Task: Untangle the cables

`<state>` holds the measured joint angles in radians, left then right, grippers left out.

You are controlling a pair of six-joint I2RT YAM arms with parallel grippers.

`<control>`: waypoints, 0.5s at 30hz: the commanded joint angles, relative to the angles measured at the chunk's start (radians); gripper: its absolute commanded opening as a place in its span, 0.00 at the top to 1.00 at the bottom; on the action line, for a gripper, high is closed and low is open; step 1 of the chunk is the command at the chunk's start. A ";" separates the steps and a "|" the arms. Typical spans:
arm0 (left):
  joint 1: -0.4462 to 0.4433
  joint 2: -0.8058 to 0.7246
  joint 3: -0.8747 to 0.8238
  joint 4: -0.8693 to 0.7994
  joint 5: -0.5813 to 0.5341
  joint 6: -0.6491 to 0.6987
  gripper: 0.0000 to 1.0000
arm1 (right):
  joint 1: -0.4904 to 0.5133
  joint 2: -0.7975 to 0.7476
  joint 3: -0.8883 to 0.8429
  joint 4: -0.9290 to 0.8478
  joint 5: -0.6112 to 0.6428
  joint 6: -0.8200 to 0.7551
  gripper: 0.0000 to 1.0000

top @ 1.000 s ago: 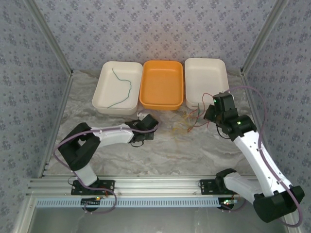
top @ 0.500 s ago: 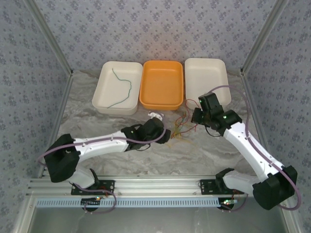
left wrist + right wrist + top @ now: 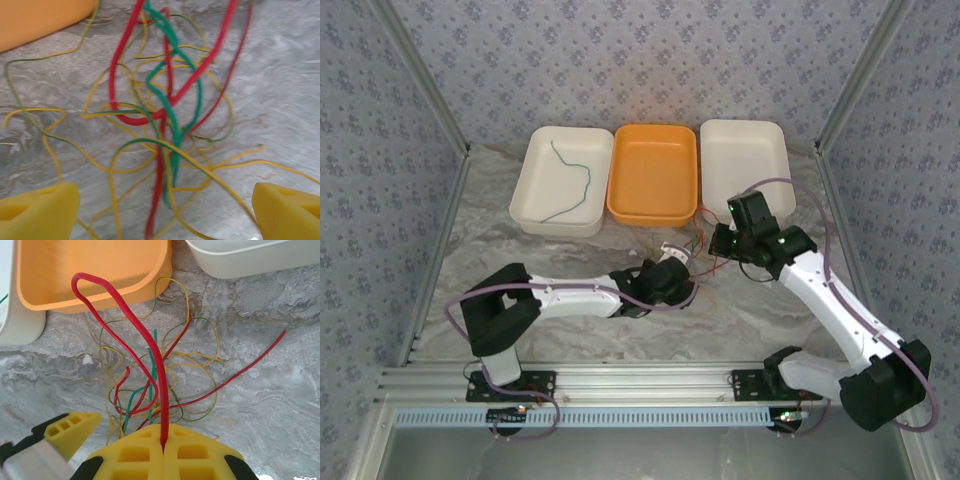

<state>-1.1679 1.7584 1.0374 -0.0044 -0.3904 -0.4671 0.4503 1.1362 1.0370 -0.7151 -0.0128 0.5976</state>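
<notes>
The left gripper [image 3: 162, 215] hung wide open over the tangled cables [image 3: 165, 120] on the table [image 3: 570, 250]. Beyond, the right gripper [image 3: 163, 447] clamped one red cable [image 3: 150, 350]. Separating it seemed underway; next, the left likely needed to pin the tangle.

Overhead, I get bright, soft, even light, and I cannot tell where it comes from. The marble tabletop [image 3: 570, 335] carries only faint, fuzzy shadows beneath the arms [image 3: 570, 295] and along the near wall of the left white tray [image 3: 555, 223]. The frame rails [image 3: 620, 380] read straight right into the corners. My left wrist picture is soft throughout: the cables [image 3: 170, 117] smear at their edges, and the yellow fingertips [image 3: 37, 212] in the bottom corners sit out of focus. My right wrist picture is crisper; the red cable [image 3: 161, 415] reads sharp, while the right white tray [image 3: 240, 260] at the top runs close to washed out.
</notes>
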 commanded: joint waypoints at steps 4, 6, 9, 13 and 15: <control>0.027 0.088 0.096 -0.004 -0.121 0.032 0.23 | -0.004 -0.056 0.016 -0.020 -0.049 0.024 1.00; 0.053 0.104 0.088 0.004 -0.123 0.019 0.70 | -0.012 -0.078 0.022 -0.044 -0.039 0.024 1.00; 0.092 0.073 0.031 -0.010 -0.173 -0.036 1.00 | -0.038 -0.114 0.041 -0.101 -0.001 0.008 1.00; 0.135 -0.059 -0.113 0.050 -0.155 -0.050 1.00 | -0.076 -0.142 0.066 -0.165 0.035 -0.059 1.00; 0.152 -0.130 -0.171 0.057 -0.157 -0.057 1.00 | -0.078 -0.149 0.073 -0.191 0.059 -0.084 1.00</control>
<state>-1.0359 1.7428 0.9321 0.0315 -0.5148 -0.4915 0.3836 1.0100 1.0679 -0.8310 -0.0097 0.5728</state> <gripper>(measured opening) 0.063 0.056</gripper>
